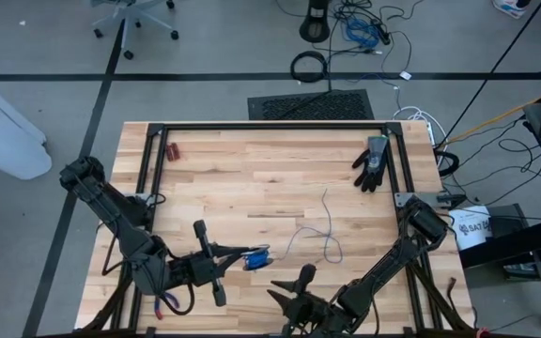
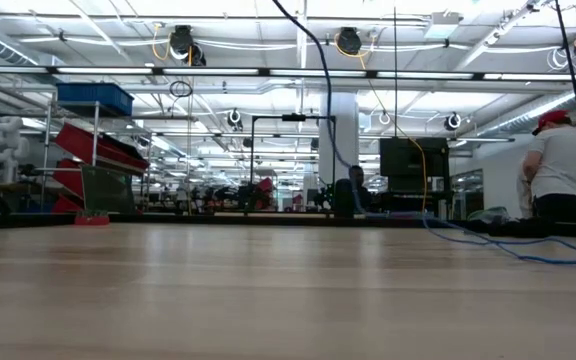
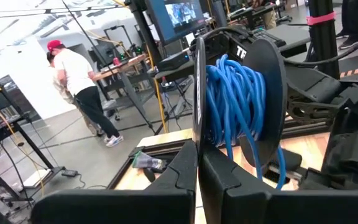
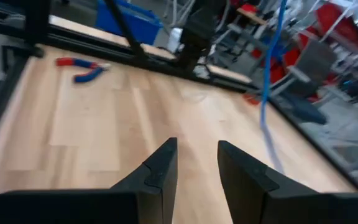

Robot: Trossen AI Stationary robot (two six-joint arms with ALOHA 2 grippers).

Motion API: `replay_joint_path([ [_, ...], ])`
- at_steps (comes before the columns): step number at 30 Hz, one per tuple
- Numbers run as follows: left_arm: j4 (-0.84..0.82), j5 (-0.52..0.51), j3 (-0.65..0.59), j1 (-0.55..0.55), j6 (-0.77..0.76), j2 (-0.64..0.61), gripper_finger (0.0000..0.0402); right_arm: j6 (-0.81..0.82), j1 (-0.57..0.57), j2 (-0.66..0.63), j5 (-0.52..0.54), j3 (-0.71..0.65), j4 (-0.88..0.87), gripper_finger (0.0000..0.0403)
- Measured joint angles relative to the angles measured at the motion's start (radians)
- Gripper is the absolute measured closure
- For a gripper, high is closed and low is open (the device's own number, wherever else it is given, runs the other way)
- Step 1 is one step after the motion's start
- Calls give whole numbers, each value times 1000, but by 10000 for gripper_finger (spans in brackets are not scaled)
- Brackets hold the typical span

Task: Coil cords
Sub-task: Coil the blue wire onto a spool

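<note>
Wooden planks form the table (image 1: pixel 252 178) beneath both of my arms, bordered by a black frame, with an open workshop floor beyond it. My left gripper (image 1: pixel 216 258) sits over the near left part of the table, its two dark fingers (image 3: pixel 185 171) pressed together with almost no gap between them. In the left wrist view a bundle of bright blue cord (image 3: pixel 235 93) is wound against a dark round part whose thin rim those fingers grip. In the high view the blue end of the cords (image 1: pixel 257 259) is at the fingertips of that gripper, and the thin blue-grey strand (image 1: pixel 325 225) runs from there across the middle of the table in loose curves. My right gripper (image 1: pixel 292 286) is at the near edge, right of the blue end, with its fingers (image 4: pixel 157 171) standing apart over bare wood and nothing between them. A black glove (image 1: pixel 372 162) lies near the far right corner. Small red-handled pliers (image 1: pixel 174 150) lie by the near left corner. A person (image 3: pixel 79 87) in a white top and red cap stands in the room behind.
</note>
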Motion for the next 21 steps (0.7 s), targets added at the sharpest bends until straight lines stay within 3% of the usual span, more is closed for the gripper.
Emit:
replay_joint_path([
  [5, 0, 4, 0, -1, -1, 0, 395, -138, -12, -10, 76, 1, 38, 300],
  [15, 0, 6, -1, -5, -2, 1, 395, -222, -115, -9, 32, 1, 35, 300],
  [21, 0, 6, -1, -21, 0, 1, 395, -181, -144, -9, -20, 1, 36, 300],
])
